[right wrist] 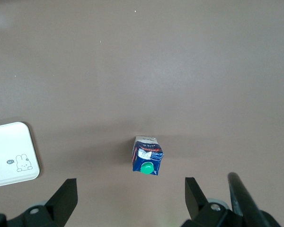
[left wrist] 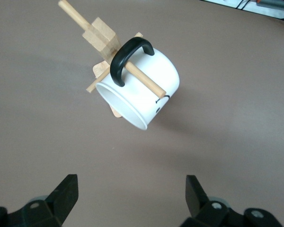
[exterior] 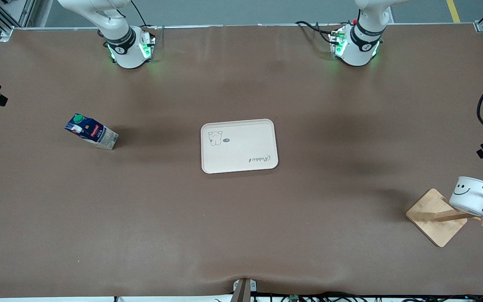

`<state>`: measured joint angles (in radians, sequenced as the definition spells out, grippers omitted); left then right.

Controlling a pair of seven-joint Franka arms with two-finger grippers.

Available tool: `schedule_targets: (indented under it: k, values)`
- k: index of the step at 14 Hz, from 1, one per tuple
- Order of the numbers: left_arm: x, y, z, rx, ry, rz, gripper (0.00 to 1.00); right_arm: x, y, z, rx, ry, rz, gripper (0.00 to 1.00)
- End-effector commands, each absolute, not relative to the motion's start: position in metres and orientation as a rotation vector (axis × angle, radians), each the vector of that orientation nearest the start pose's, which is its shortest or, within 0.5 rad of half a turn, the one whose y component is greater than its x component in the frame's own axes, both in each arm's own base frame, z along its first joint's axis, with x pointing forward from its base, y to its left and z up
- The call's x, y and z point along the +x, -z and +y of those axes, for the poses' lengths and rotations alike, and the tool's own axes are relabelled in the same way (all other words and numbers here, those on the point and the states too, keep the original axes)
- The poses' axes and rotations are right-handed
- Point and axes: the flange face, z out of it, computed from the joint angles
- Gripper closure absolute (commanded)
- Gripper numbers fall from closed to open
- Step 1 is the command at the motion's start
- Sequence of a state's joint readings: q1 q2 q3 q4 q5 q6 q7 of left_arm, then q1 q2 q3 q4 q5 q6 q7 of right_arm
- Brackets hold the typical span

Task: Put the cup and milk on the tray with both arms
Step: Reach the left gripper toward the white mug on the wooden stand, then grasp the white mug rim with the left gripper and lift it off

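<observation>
Front view shows the cream rectangular tray (exterior: 239, 146) with its rabbit drawing bare at the middle of the brown surface (exterior: 241, 235), with both things of the task well apart from it. The small dark-blue milk carton (exterior: 92, 131) with a green cap stands upright toward the right arm's end. The small white mug (exterior: 473, 196) with a smiley face sits toward the left arm's end, nearer the front camera than the tray, hung by its black loop handle on a peg of the wooden rack (exterior: 437, 217).

Each arm is therefore nearer one thing. In the left wrist view, the left pincer (left wrist: 131, 198) hovers wide open and empty above the mug (left wrist: 143, 90), which hangs sideways on the peg, so its lift likely has to slide the handle along the peg's axis. In the right wrist view, the right pincer (right wrist: 131, 198) hangs high over the carton (right wrist: 147, 155), spread wide and empty, looking down on the cap; a straight descent seems to be what that grasp needs.
</observation>
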<state>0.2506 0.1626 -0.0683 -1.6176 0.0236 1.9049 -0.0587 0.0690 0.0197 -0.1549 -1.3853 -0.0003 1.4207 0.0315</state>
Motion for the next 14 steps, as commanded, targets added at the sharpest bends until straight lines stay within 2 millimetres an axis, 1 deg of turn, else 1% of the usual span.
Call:
schedule_targets:
  k: [1,4,5,6,7,8,9,10,11,12,13,14]
  values:
    - [0.612,-0.515,0.112,-3.096,0.295,-0.376,0.00,0.543,-0.688,-0.048,-3.135,0.032,0.179,0.00]
    - [0.612,-0.487,0.112,-3.075,0.430,-0.375,0.00,0.543,-0.688,-0.048,-3.135,0.032,0.179,0.00]
    - [0.614,-0.478,0.113,-3.068,0.470,-0.376,0.12,0.543,-0.688,-0.048,-3.136,0.032,0.179,0.00]
    - [0.617,-0.473,0.114,-3.059,0.520,-0.373,0.17,0.543,-0.688,-0.049,-3.136,0.032,0.186,0.00]
    - [0.620,-0.463,0.113,-3.055,0.553,-0.368,0.17,0.543,-0.687,-0.049,-3.134,0.027,0.188,0.00]
    - [0.624,-0.457,0.114,-3.050,0.579,-0.370,0.19,0.544,-0.686,-0.049,-3.133,0.025,0.190,0.00]
    - [0.627,-0.451,0.113,-3.049,0.589,-0.366,0.28,0.544,-0.684,-0.049,-3.133,0.015,0.190,0.00]
    - [0.629,-0.449,0.115,-3.043,0.615,-0.368,0.34,0.545,-0.683,-0.048,-3.133,0.010,0.190,0.00]
    - [0.632,-0.442,0.114,-3.045,0.620,-0.364,0.42,0.545,-0.683,-0.049,-3.133,0.008,0.190,0.00]
    - [0.633,-0.439,0.114,-3.045,0.618,-0.362,0.52,0.545,-0.683,-0.048,-3.133,0.008,0.188,0.00]
    - [0.634,-0.439,0.113,-3.045,0.618,-0.346,0.66,0.545,-0.682,-0.047,-3.132,0.003,0.185,0.00]
    - [0.634,-0.439,0.112,-3.046,0.618,-0.337,0.84,0.545,-0.680,-0.047,-3.132,-0.006,0.183,0.00]
